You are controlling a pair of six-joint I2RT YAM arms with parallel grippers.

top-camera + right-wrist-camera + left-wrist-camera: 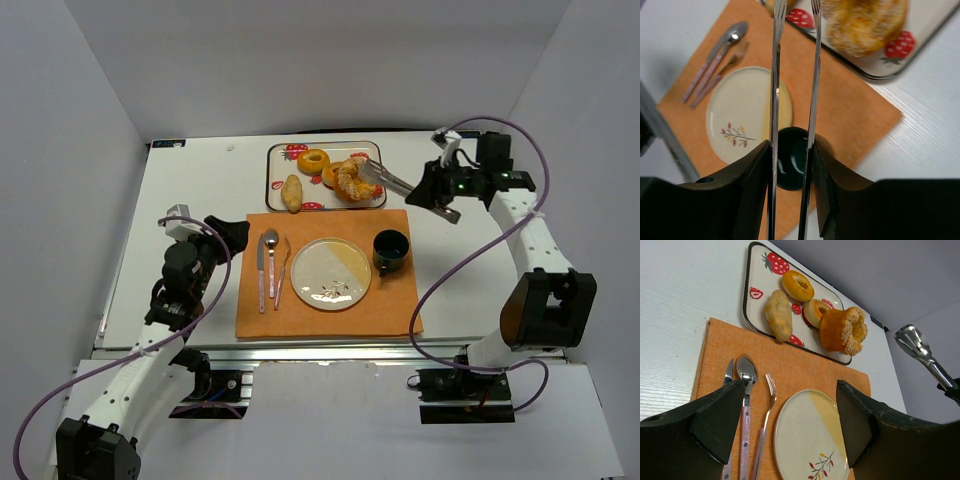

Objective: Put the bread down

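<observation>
The bread (352,180), a knobbly sugared ring, sits tilted on the strawberry tray (274,190) at the back. It also shows in the left wrist view (844,330) and the right wrist view (865,25). My right gripper (437,190) is shut on metal tongs (390,181), whose tips reach over the bread's right side. In the right wrist view the tongs' arms (775,75) are slightly apart, with the bread just right of them, not between them. My left gripper (232,236) is open and empty over the placemat's left edge. The cream plate (330,272) is bare.
Two orange donut rings (314,161) and a tan roll (291,193) share the tray. On the orange placemat (390,305) lie a knife, spoon (270,255) and fork left of the plate, and a dark green cup (390,250) stands right of it. White walls surround the table.
</observation>
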